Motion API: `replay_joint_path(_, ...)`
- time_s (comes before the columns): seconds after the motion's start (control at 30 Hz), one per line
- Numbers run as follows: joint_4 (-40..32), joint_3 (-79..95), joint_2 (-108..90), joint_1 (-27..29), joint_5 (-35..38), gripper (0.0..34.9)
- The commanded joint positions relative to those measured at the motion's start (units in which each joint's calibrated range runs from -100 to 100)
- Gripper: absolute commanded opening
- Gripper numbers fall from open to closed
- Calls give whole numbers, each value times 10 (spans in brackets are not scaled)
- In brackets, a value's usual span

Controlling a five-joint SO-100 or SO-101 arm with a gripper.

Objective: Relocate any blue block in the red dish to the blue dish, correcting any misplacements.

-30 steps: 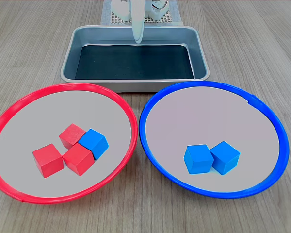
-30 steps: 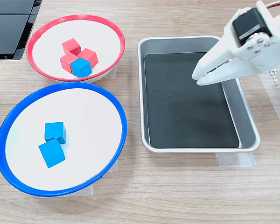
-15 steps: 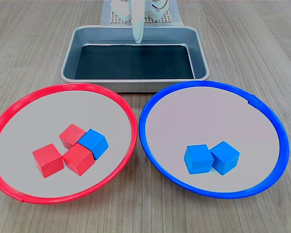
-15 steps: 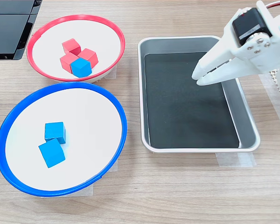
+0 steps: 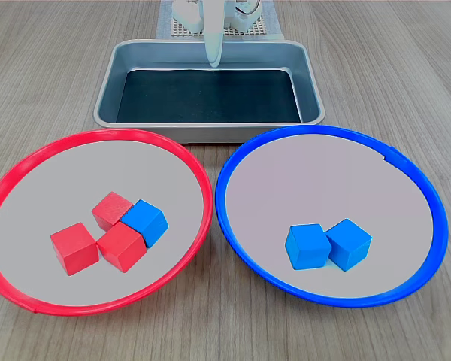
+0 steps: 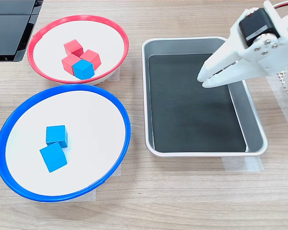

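One blue block (image 5: 146, 222) (image 6: 83, 69) lies in the red dish (image 5: 128, 134) (image 6: 81, 17), touching a cluster of three red cubes (image 5: 122, 247). In the blue dish (image 5: 323, 129) (image 6: 62, 86) two more blue blocks (image 5: 307, 246) (image 6: 53, 156) sit side by side. My white gripper (image 5: 213, 59) (image 6: 204, 79) hangs over the far part of the metal tray, well away from both dishes. Its fingers meet at the tips and hold nothing.
The rectangular metal tray (image 5: 210, 131) (image 6: 206, 153) with a dark floor sits behind the dishes, holding nothing. The arm's base stands on a white mesh pad (image 5: 177, 28). A black device (image 6: 9, 24) lies at the second exterior view's top left.
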Motion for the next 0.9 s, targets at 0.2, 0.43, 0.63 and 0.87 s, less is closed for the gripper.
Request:
replay_joint_path(0.2,-4,-3,4,0,1,3)
replay_joint_path(0.43,-4,-3,4,0,1,3)
replay_joint_path(0.63,-5,-3,4,-9,5,3)
replay_joint_path(0.87,-29,-86,74,-7,7,3)
